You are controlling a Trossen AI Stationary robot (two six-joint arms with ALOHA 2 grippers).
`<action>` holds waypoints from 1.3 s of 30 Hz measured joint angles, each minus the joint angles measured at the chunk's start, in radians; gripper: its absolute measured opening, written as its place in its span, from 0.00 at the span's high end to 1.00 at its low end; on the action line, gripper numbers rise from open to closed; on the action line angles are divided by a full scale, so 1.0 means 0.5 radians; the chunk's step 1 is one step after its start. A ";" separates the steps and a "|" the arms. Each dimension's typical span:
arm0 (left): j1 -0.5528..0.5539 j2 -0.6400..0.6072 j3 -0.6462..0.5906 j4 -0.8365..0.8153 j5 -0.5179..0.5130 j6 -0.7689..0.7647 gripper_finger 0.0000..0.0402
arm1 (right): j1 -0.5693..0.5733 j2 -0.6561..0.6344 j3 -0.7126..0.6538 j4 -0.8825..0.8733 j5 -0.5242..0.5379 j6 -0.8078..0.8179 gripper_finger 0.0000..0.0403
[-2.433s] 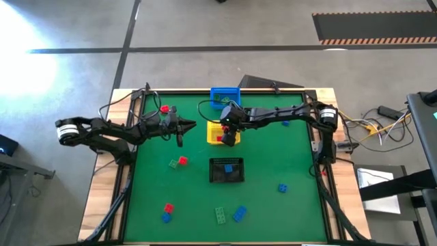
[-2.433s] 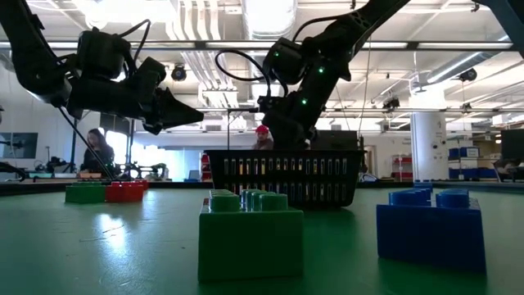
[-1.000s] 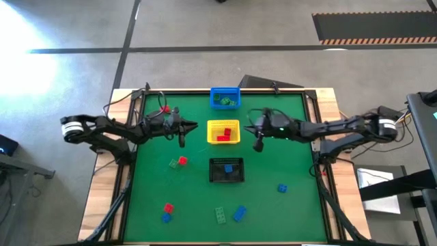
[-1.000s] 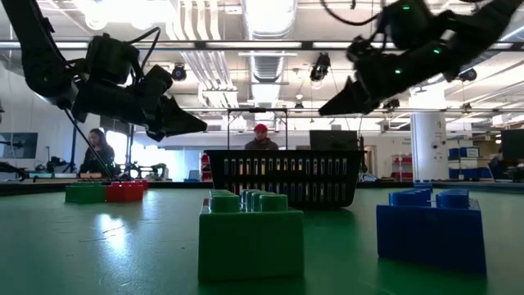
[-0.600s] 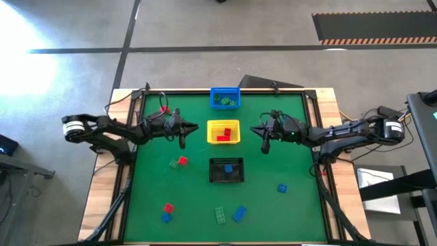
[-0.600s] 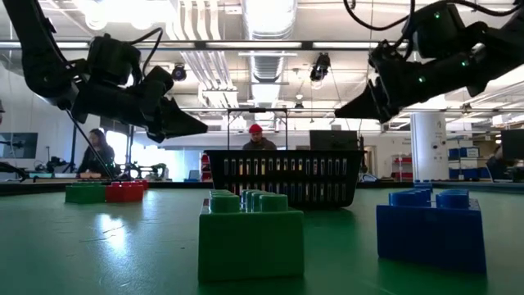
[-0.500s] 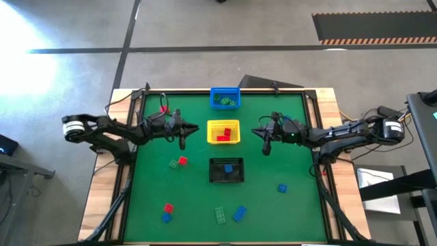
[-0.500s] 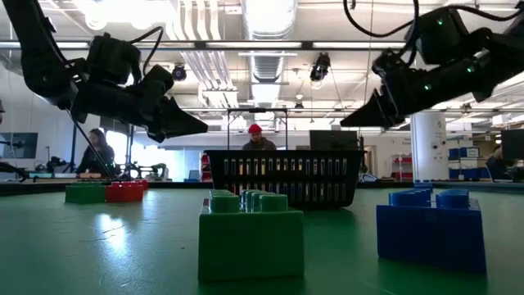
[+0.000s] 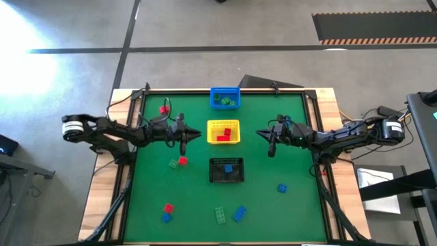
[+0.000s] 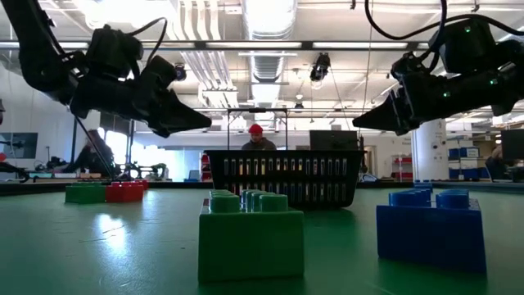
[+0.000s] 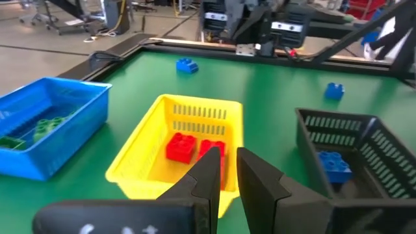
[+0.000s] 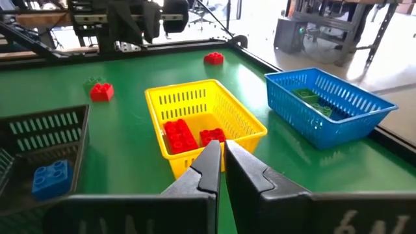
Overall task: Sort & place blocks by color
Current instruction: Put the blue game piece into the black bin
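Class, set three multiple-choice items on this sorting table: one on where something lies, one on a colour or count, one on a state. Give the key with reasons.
1. Where is the yellow basket?
A. between the blue basket and the black basket
B. at the table's left edge
C. under the right hand

2. What colour are the bricks in the yellow basket?
A. green
B. blue
C. red

3. What is the right hand doing?
A. holding a green brick
B. shut, holding nothing
C. resting in the black basket

Key: 1 A, the high view shows the three baskets in a column; 2 C, red bricks lie inside; 3 B, the right wrist view shows the fingers together with nothing between them.
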 joint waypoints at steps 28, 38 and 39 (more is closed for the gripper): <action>-0.691 -0.477 0.854 -2.465 -0.542 -0.331 0.87 | -0.001 0.001 0.002 -0.057 0.001 0.028 0.97; -0.972 -0.472 1.000 -2.910 -0.547 -0.527 0.71 | 0.001 0.001 0.002 -0.057 0.001 0.028 0.97; -1.012 -0.472 1.008 -2.934 -0.544 -0.541 0.70 | 0.000 0.001 0.002 -0.059 0.001 0.028 0.97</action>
